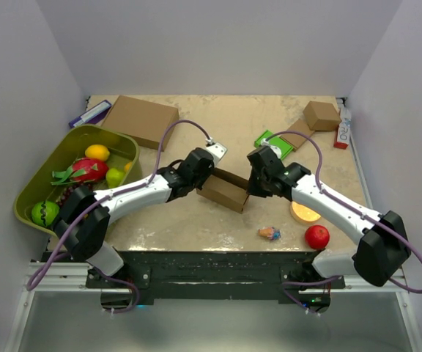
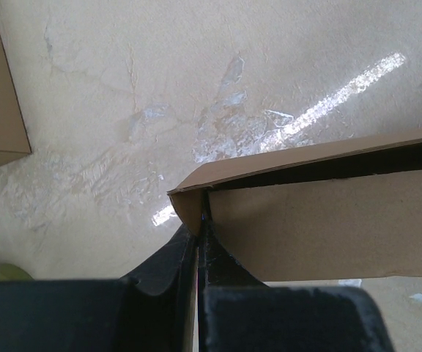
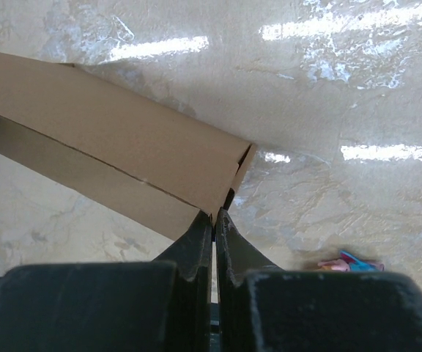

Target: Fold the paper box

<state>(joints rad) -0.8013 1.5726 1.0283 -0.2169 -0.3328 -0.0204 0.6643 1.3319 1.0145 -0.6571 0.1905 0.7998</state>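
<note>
The paper box (image 1: 224,191) is a slim brown cardboard box held between both arms over the middle of the table. My left gripper (image 1: 201,180) is shut on the box's left end; in the left wrist view the black fingers (image 2: 218,257) pinch a cardboard wall at the corner of the paper box (image 2: 328,227). My right gripper (image 1: 251,185) is shut on the right end; in the right wrist view its fingers (image 3: 229,235) clamp the corner of the paper box (image 3: 108,147), beside a small side tab (image 3: 242,167).
A green basket (image 1: 50,165) of fruit stands at the left. A larger brown box (image 1: 141,119) lies at the back left, a small brown box (image 1: 321,115) at the back right. A red ball (image 1: 316,236), an orange disc (image 1: 304,213) and a small toy (image 1: 269,233) lie front right.
</note>
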